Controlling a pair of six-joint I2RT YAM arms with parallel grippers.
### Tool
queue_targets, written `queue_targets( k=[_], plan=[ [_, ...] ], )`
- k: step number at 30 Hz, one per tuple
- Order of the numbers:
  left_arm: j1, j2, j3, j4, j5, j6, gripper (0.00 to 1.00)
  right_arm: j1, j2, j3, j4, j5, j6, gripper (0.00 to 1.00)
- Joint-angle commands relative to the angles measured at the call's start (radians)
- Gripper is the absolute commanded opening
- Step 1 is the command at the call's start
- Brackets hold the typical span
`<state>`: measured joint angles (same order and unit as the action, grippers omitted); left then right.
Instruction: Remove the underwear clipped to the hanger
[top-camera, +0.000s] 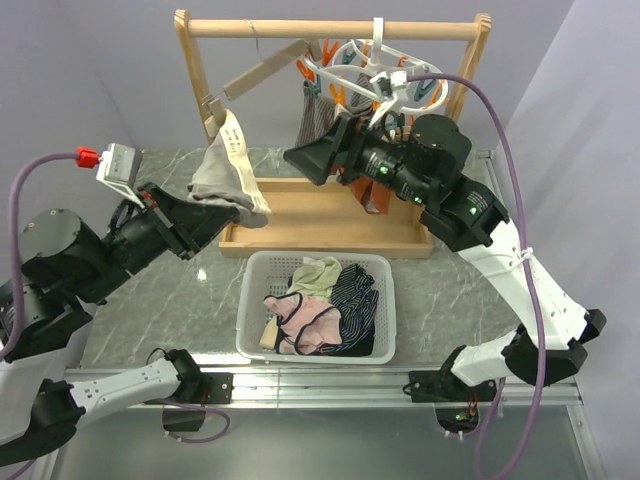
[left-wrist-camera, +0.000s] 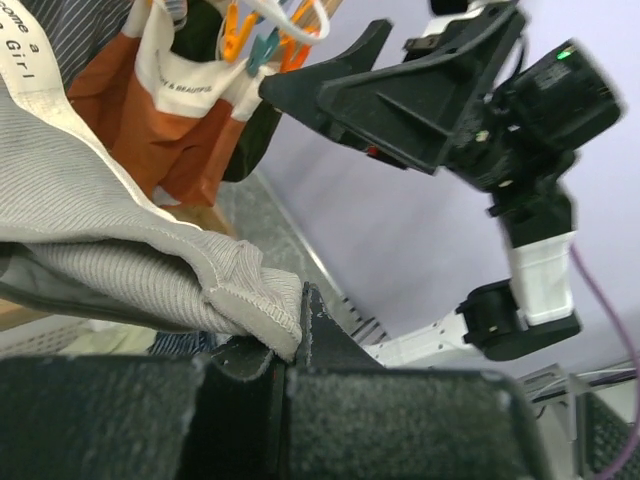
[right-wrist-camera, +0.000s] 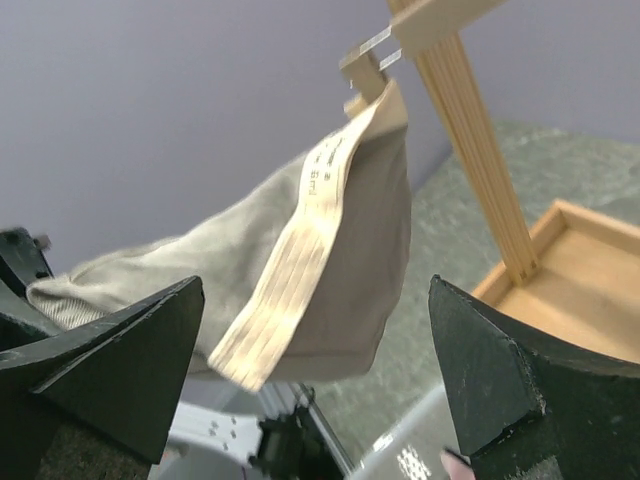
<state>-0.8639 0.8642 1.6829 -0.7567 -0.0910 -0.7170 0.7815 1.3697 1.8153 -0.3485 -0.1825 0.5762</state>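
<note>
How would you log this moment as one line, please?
left gripper: shut on grey brief | brief top: in wooden clip | right gripper: open, off cloth | basket: partly filled

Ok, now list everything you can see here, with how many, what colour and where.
Wooden rack: one, light wood, back of table.
Plastic hanger: one, white with orange and teal pegs, hooked on the rail's right part.
Clipped underwear: several, rust-orange, cream, striped grey, under that hanger; exact count hidden.
Taupe-grey brief: one, hanging from a wooden clip hanger, left.
Basket: one, white, front centre, holding pink, cream and dark pieces.
Table: one, grey marble.
Left gripper: shut on the taupe-grey brief.
Right gripper: open, mid-air.
</note>
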Motion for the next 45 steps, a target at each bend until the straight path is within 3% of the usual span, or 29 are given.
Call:
queue_targets(
  k=[1,5,7,11,13,18,20,27,34,35,38,39,41,42,45],
  plan=[
    [-0.004,0.025,-0.026,-0.046,0.002,0.100,0.01,0.083,0.028,0.111,-0.187,0.078,-0.100,1.00],
    [-0.004,0.081,-0.087,-0.041,0.037,0.096,0.01,0.240,0.042,0.109,-0.299,0.314,-0.301,1.00],
    [-0.004,0.101,-0.092,-0.009,0.040,0.088,0.01,0.347,-0.015,-0.026,-0.250,0.488,-0.351,1.00],
    [-0.004,0.117,-0.063,-0.007,-0.012,0.096,0.01,0.401,-0.176,-0.308,-0.004,0.557,-0.360,1.00],
    [-0.004,0.133,-0.043,-0.018,-0.036,0.099,0.01,0.435,-0.244,-0.406,0.042,0.589,-0.371,1.00],
    [-0.004,0.188,0.018,-0.050,-0.003,0.105,0.01,0.504,-0.224,-0.461,0.069,0.745,-0.473,1.00],
    [-0.003,0.197,0.029,-0.046,0.028,0.097,0.01,0.542,-0.207,-0.504,0.185,0.828,-0.566,1.00],
    [-0.004,0.213,0.063,-0.052,0.068,0.067,0.01,0.567,-0.152,-0.651,0.650,0.868,-0.774,1.00],
    [-0.003,0.211,0.060,-0.032,0.123,0.019,0.01,0.570,-0.009,-0.640,1.070,0.998,-0.941,0.95],
    [-0.004,0.210,0.058,-0.033,0.125,0.018,0.01,0.570,0.021,-0.636,1.101,1.006,-0.985,0.92],
    [-0.003,0.202,0.067,-0.059,0.105,0.014,0.01,0.562,0.043,-0.600,1.076,0.979,-0.960,0.71],
    [-0.004,0.199,0.070,-0.065,0.094,0.016,0.01,0.559,0.042,-0.588,1.053,0.968,-0.940,0.47],
    [-0.004,0.196,0.086,-0.081,0.094,0.017,0.06,0.558,0.035,-0.588,1.019,0.948,-0.915,0.16],
    [-0.004,0.191,0.089,-0.085,0.067,0.016,0.10,0.558,0.031,-0.600,1.020,0.948,-0.909,0.08],
    [-0.004,0.165,0.084,-0.082,0.017,0.010,0.34,0.556,0.002,-0.626,1.007,0.942,-0.880,0.00]
  ],
)
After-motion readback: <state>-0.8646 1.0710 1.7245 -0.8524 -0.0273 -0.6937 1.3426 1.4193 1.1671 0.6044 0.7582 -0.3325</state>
